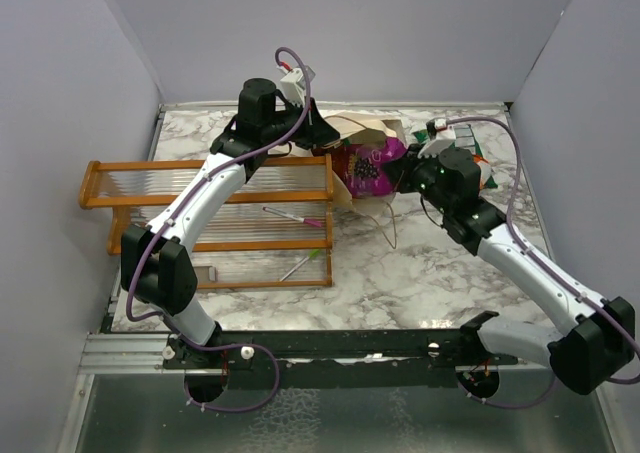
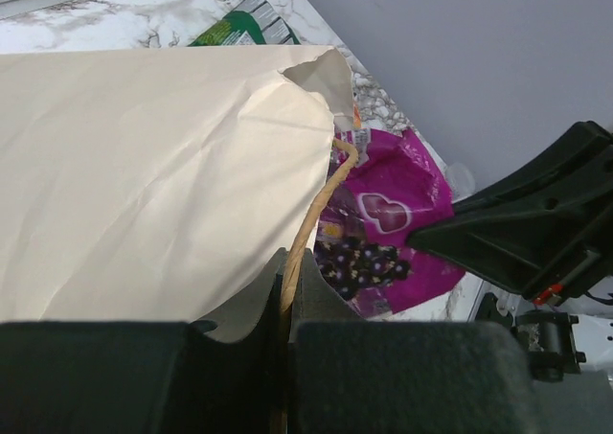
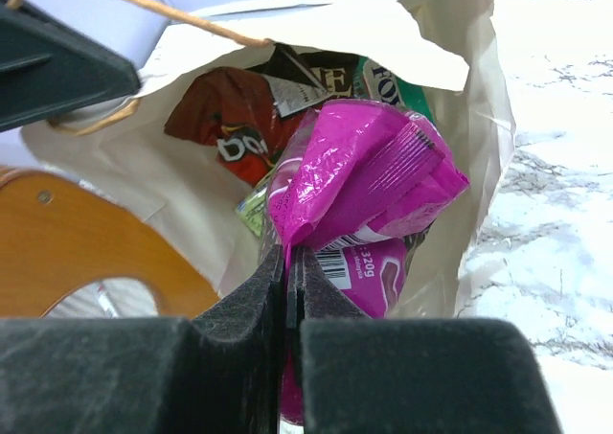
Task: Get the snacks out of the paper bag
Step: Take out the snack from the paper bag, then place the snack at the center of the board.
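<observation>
Left pincer (image 2: 286,266) pinches the handle of the paper bag (image 2: 144,166); right pincer (image 3: 287,262) clamps the magenta packet (image 3: 369,166) at its mouth, red packet (image 3: 215,118) at ten o'clock.

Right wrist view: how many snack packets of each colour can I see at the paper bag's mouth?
Magenta packet: 1
Red packet: 1
Dark packet: 1
Green packet: 1
Total: 4, plus a pale green edge low in the paper bag that may be a fifth.
</observation>
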`<move>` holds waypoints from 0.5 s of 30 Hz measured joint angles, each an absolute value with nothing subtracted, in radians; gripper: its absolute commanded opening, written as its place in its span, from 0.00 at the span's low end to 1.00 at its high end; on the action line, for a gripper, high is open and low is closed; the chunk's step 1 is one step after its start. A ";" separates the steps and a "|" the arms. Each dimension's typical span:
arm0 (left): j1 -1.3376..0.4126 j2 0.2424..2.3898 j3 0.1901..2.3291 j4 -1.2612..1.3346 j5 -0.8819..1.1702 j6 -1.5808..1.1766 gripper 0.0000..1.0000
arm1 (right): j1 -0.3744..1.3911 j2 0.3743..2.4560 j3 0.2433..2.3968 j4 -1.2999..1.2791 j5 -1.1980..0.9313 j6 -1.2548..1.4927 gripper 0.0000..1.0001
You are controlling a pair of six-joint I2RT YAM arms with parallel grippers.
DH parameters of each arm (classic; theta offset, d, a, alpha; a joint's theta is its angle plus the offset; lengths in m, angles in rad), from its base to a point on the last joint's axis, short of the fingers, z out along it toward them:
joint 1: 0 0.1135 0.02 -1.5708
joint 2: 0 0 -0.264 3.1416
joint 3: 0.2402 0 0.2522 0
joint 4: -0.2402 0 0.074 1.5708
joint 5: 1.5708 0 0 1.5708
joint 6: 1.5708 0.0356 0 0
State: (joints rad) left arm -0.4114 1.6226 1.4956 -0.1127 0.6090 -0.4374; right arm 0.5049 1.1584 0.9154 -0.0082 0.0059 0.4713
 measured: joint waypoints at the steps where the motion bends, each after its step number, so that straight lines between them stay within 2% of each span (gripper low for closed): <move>1: -0.411 1.623 1.496 -0.113 0.609 -0.437 0.00 | 0.505 1.143 0.915 -0.025 0.006 0.467 0.01; 15: -0.411 1.623 1.496 -0.114 0.608 -0.437 0.00 | 0.507 0.836 0.999 -0.292 0.086 0.387 0.01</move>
